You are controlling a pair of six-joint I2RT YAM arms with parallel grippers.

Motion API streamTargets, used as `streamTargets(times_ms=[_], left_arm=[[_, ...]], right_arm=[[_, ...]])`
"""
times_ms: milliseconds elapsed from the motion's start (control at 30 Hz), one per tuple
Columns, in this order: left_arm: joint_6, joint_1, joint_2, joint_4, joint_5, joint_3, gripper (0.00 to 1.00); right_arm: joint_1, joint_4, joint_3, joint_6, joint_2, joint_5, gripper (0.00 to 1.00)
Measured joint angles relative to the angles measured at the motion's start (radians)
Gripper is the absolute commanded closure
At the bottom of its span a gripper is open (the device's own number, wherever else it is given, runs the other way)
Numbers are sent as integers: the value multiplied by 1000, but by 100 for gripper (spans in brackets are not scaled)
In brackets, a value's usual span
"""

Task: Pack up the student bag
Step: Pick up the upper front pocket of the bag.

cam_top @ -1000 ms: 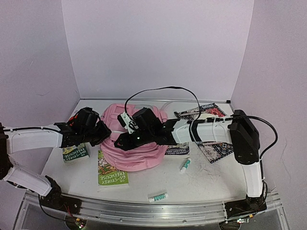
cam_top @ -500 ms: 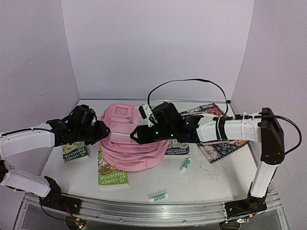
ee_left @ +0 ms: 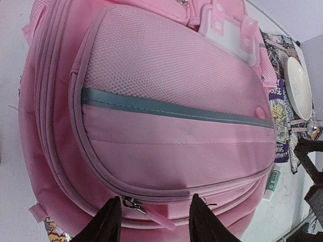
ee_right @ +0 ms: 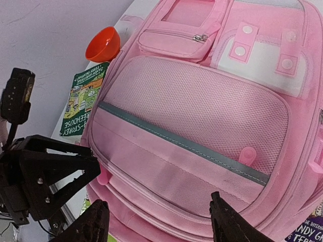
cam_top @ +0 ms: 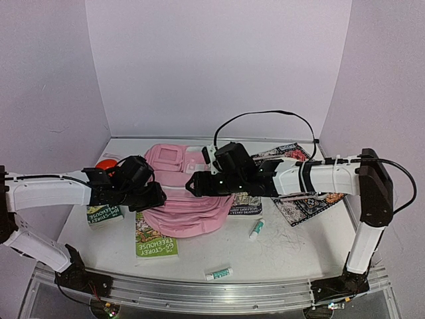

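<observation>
**Both grippers open over a zipped bag**

The bag (cam_top: 180,211) lies flat on the table (cam_top: 292,249) with its front pockets up, and every zip I can see looks shut. The left gripper (ee_left: 156,199) hovers at the bag's near-left edge. Its fingers are partly spread around a pink zip pull (ee_left: 159,219), but they pinch nothing. The right gripper (ee_right: 157,199) hangs over the bag's middle with its jaws wide and empty. A green book (cam_top: 157,236) sits just beside the bag's near edge, and a small tube (cam_top: 256,228) lies near its right side.

The bag looks soft, light and limp, so it will probably sag, crease and slide on the table instead of holding its shape. The padded mesh pocket gives the fingers little to pinch. The better holds are likely the zip pull, the seam ridge along the zip, or a strap at the far end. The pull is small and floppy, so it needs a centred, firm pinch. A tug on it would probably drag the whole bag along, so the other gripper should pin or hold the fabric close by.
</observation>
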Motion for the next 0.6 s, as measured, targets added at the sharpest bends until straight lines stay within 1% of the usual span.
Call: streamTargets(times_ms=[333,467,600], left_arm=[[2,-7,35,-26,-1,3,58],[4,-7,51,-26,-2,3,62],[15,-8,75,-26,-1,3,70]], right_arm=[[-5,1,0,7,12,8,28],[-6,0,0,7,40,7,28],[-6,-1,0,7,61,8,28]])
